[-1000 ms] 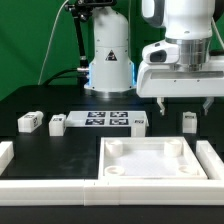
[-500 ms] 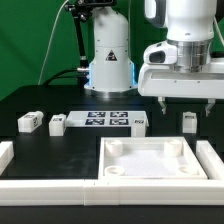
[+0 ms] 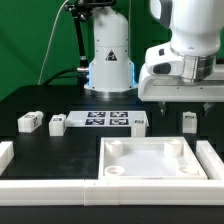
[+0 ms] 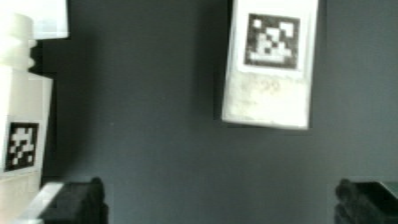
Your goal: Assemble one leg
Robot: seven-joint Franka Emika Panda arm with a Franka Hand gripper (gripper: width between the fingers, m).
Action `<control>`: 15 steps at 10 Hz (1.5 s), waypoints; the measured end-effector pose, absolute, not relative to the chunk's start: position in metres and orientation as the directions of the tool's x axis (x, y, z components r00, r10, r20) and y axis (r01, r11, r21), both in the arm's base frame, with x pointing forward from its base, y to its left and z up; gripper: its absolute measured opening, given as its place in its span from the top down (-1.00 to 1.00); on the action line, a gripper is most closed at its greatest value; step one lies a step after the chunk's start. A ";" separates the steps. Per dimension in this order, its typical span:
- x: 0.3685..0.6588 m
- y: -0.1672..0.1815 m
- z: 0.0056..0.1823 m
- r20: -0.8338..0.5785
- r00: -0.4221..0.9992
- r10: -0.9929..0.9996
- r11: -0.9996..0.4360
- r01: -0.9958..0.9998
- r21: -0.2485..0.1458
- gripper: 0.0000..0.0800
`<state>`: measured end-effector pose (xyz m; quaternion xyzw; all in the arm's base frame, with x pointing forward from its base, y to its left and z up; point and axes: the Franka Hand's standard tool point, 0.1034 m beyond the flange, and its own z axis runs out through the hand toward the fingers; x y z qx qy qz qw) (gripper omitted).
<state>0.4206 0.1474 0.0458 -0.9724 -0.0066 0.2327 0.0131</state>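
Observation:
Several small white legs with tags lie on the black table. One leg (image 3: 189, 121) lies at the exterior view's right, just below my gripper (image 3: 186, 103). It also shows in the wrist view (image 4: 270, 65), lying flat with its tag up, ahead of the gripper (image 4: 221, 203). The gripper is open and empty and hovers above the table, with its dark fingertips (image 4: 71, 202) wide apart. Three more legs lie further to the exterior view's left: one (image 3: 139, 123) beside the marker board, and two (image 3: 56, 124) (image 3: 30, 121) beyond it.
The marker board (image 3: 105, 120) lies mid-table. A large white square panel (image 3: 150, 147) with round corner sockets lies in front. White rails (image 3: 40, 187) border the front and sides. Another white tagged piece (image 4: 22, 120) shows at the wrist view's edge. The robot base (image 3: 108, 60) stands behind.
The arm's wrist has turned and the gripper has stayed above the right leg. The legs and the panel have not moved.

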 end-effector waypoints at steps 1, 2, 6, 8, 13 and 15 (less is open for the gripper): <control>0.426 0.151 0.043 -0.492 0.870 0.029 -0.999 0.015 -0.032 -0.62; 0.421 0.154 0.042 -0.575 0.817 0.029 -0.999 0.015 -0.028 -0.62; 0.400 0.154 0.027 -0.762 0.641 -0.097 -0.995 -0.052 0.083 -0.62; 0.388 0.152 0.022 -0.772 0.625 -0.114 -0.993 -0.057 0.100 -0.62; 0.380 0.161 0.013 -0.761 0.641 -0.100 -0.995 -0.042 0.095 -0.62; 0.379 0.165 0.009 -0.751 0.654 -0.094 -0.995 -0.038 0.092 -0.62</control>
